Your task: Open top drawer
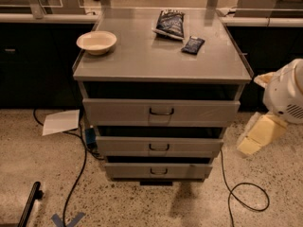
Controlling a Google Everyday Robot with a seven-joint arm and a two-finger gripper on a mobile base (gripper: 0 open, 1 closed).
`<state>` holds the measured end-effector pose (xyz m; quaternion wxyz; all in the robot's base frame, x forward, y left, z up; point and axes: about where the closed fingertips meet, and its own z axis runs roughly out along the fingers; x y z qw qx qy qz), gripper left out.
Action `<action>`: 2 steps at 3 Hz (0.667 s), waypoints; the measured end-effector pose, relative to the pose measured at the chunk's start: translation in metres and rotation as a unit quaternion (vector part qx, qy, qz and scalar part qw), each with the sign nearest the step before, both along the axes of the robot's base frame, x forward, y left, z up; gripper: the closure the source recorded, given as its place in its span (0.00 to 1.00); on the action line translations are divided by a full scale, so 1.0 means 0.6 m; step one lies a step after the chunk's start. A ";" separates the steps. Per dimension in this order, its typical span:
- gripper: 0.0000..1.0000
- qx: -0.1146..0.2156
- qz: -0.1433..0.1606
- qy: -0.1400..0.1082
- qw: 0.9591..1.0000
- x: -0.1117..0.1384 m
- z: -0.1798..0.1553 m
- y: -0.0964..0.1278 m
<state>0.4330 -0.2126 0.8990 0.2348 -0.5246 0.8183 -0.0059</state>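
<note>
The top drawer (123,111) is the widest grey front of the grey metal cabinet, just under its top, with a small dark bail handle (161,111) at centre. A dark gap shows above the front, and no tray inside is visible. Two narrower grey drawers (159,146) (158,170) sit below it. My gripper (258,135), yellowish under the white arm (286,96), hangs to the right of the cabinet at about the height of the top and middle drawers. It is apart from the cabinet and from the handle and holds nothing that I can see.
On the cabinet top (142,60) stand a cream bowl (96,41), a dark snack bag (169,24) and a small dark packet (192,45). Black cables (246,193) and a white paper sheet (60,122) lie on the speckled floor. Dark counters stand behind on both sides.
</note>
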 end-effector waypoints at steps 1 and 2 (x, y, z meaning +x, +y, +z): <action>0.00 0.029 -0.018 -0.018 0.999 0.061 -0.056 0.002; 0.00 0.029 -0.019 -0.025 0.999 0.066 -0.052 0.002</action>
